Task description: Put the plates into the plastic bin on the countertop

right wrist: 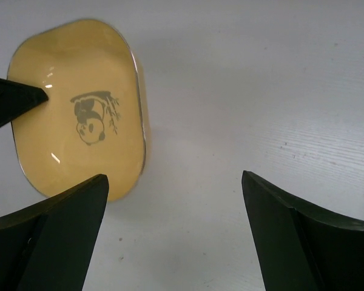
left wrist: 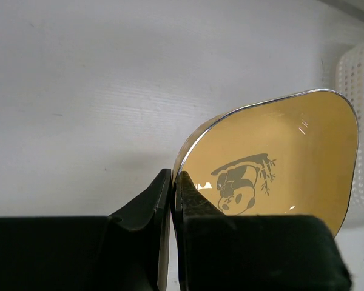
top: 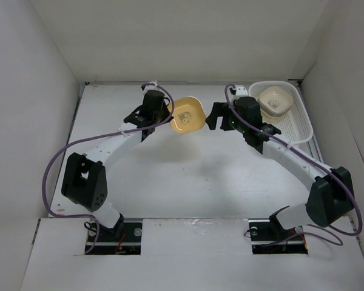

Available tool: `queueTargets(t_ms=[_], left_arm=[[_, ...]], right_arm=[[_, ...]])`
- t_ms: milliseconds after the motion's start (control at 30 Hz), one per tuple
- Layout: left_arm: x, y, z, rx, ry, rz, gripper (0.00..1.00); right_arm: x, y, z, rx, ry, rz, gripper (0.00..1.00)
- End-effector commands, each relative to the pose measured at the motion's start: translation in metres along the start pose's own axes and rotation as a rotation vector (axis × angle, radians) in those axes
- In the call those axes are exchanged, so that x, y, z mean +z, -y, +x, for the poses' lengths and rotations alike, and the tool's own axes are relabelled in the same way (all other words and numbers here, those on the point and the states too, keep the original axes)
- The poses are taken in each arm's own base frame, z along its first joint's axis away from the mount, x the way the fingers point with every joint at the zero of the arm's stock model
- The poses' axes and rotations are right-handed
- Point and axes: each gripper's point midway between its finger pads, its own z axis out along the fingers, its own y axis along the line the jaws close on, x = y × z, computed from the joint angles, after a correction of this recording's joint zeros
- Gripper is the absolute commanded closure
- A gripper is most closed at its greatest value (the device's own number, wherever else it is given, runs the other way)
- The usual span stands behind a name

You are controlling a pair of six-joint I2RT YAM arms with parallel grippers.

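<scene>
My left gripper (top: 168, 114) is shut on the rim of a yellow plate (top: 187, 115) with a panda print and holds it above the countertop (top: 188, 176). In the left wrist view its fingers (left wrist: 188, 194) pinch the plate (left wrist: 279, 157) by its near edge. My right gripper (top: 216, 116) is open and empty, just right of the plate. The plate shows at the upper left of the right wrist view (right wrist: 79, 109). The white plastic bin (top: 300, 121) stands at the back right and holds a stack of plates with a cream one (top: 275, 100) on top.
White walls enclose the countertop on the left, back and right. The bin's perforated wall (left wrist: 358, 79) shows at the right edge of the left wrist view. Both arm bases sit at the near edge.
</scene>
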Motion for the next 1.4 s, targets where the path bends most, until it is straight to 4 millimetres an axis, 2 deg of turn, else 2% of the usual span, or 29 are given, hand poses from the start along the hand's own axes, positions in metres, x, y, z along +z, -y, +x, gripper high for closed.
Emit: queueTargets(t_ms=[0,33,133,267,300,367,400,433,467,533,567,667,700,767,800,833,900,933,967,1000,1033,1067,1100,1133,1167,1267,1300,1333,1367], left_arm=[[-0.005,0.023,0.026,0.073,-0.052,0.089,1.0],[-0.006,0.028,0.034,0.079,-0.07,0.112,1.0],[-0.009,0.039,0.041,0.068,-0.106,0.18,1.0],[-0.024,0.052,0.033,0.044,-0.085,0.251,1.0],[-0.027,0.054,0.03,0.042,-0.078,0.257,1.0],[-0.03,0.055,0.027,0.041,-0.069,0.263,1.0],[-0.03,0.054,0.029,0.042,-0.076,0.258,1.0],[-0.029,0.051,0.029,0.043,-0.075,0.241,0.84],[-0.029,0.048,0.024,0.042,-0.061,0.218,0.65],[-0.035,0.044,0.02,0.019,-0.062,0.182,0.14],[-0.038,0.039,0.015,0.005,-0.043,0.149,0.01],[-0.059,0.031,0.007,-0.064,-0.026,0.101,0.0],[-0.066,0.028,0.005,-0.076,-0.014,0.096,0.0],[-0.089,0.022,0.001,-0.097,0.016,0.109,0.0],[-0.097,0.02,0.0,-0.099,0.022,0.115,0.0],[-0.113,0.017,-0.008,-0.097,0.057,0.123,0.0],[-0.126,0.002,-0.006,-0.08,0.06,0.071,0.0],[-0.132,-0.001,-0.005,-0.078,0.055,0.067,0.0],[-0.146,-0.001,-0.01,-0.084,0.073,0.083,0.0],[-0.151,-0.008,-0.004,-0.067,0.059,0.07,0.0],[-0.157,-0.01,-0.005,-0.058,0.071,0.079,0.0],[-0.166,-0.015,-0.003,-0.06,0.076,0.084,0.0],[-0.17,-0.022,0.002,-0.046,0.07,0.064,0.0],[-0.175,-0.028,-0.002,-0.032,0.095,0.045,0.0],[-0.176,-0.035,0.001,-0.029,0.094,0.025,0.0],[-0.183,-0.055,0.004,0.001,0.106,-0.048,0.0],[-0.188,-0.058,0.005,0.015,0.111,-0.045,0.0],[-0.191,-0.058,0.003,0.029,0.118,-0.039,0.0],[-0.193,-0.063,0.002,0.043,0.133,-0.05,0.0]], right_arm=[[0.006,-0.012,-0.014,-0.02,0.027,-0.04,0.04],[0.005,-0.015,-0.018,-0.021,0.032,-0.054,0.05],[0.019,-0.009,-0.001,-0.02,-0.015,-0.037,0.09],[0.035,0.005,0.013,-0.015,-0.048,0.007,0.23],[0.04,0.008,0.021,-0.006,-0.068,0.015,0.35],[0.042,0.012,0.023,0.024,-0.083,0.006,0.52],[0.042,0.01,0.024,0.038,-0.087,-0.004,0.78],[0.042,0.01,0.024,0.038,-0.087,-0.004,0.97],[0.042,0.012,0.023,0.052,-0.083,0.008,1.0],[0.033,0.011,0.008,0.059,-0.037,0.021,1.0],[0.03,0.027,-0.003,0.069,-0.003,0.071,1.0],[0.016,0.055,-0.026,0.117,0.05,0.127,1.0],[0.011,0.083,-0.04,0.157,0.077,0.173,1.0],[-0.004,0.107,-0.064,0.206,0.138,0.205,1.0],[-0.014,0.137,-0.08,0.241,0.183,0.262,1.0],[-0.023,0.152,-0.098,0.25,0.229,0.3,1.0],[-0.025,0.189,-0.108,0.277,0.253,0.376,1.0],[-0.035,0.217,-0.127,0.308,0.298,0.417,1.0],[-0.036,0.234,-0.13,0.331,0.304,0.436,1.0],[-0.027,0.257,-0.122,0.364,0.282,0.463,1.0],[-0.036,0.286,-0.122,0.391,0.291,0.506,1.0],[-0.039,0.301,-0.126,0.401,0.301,0.528,1.0],[-0.033,0.318,-0.116,0.431,0.283,0.552,1.0],[-0.035,0.33,-0.115,0.444,0.282,0.563,1.0],[-0.032,0.332,-0.12,0.456,0.292,0.56,1.0],[-0.018,0.355,-0.107,0.496,0.272,0.6,1.0],[-0.017,0.361,-0.11,0.509,0.28,0.605,1.0],[-0.008,0.368,-0.1,0.528,0.259,0.612,1.0],[-0.005,0.37,-0.099,0.543,0.259,0.612,1.0]])
